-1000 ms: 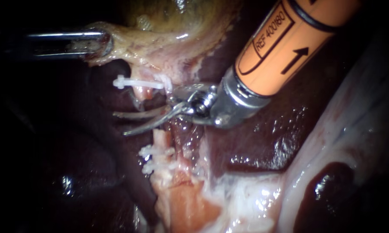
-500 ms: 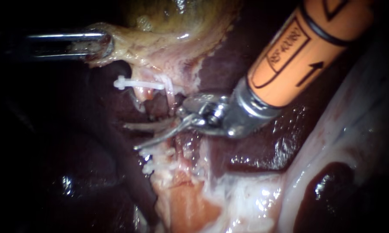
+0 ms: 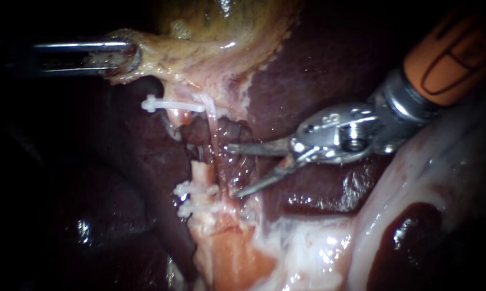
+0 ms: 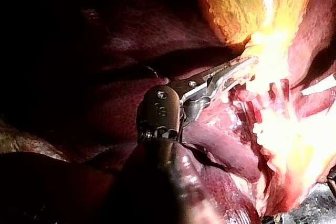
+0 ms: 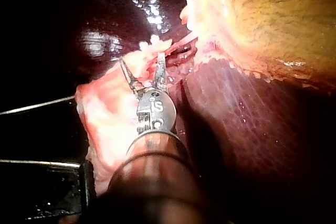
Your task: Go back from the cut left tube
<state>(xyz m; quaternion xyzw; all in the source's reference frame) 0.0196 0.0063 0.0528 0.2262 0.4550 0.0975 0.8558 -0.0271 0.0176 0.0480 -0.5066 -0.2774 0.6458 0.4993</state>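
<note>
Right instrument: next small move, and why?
Probably draw the right instrument back along its shaft, away from the tubes. Its open blades hold nothing, yet their tips lie close to the thin pale strand that runs uncut, and to the clips on the cut stump. The left instrument grips the gallbladder and can likely stay put.

Endoscope close to tissue, facing liver (image 3: 318, 70) and gallbladder (image 3: 227, 21). Left wrist camera looks from behind along left instrument (image 4: 245, 66), right wrist camera along right instrument (image 5: 140, 59), both very near the tips. All three views share the gallbladder edge and adjoining liver
</note>
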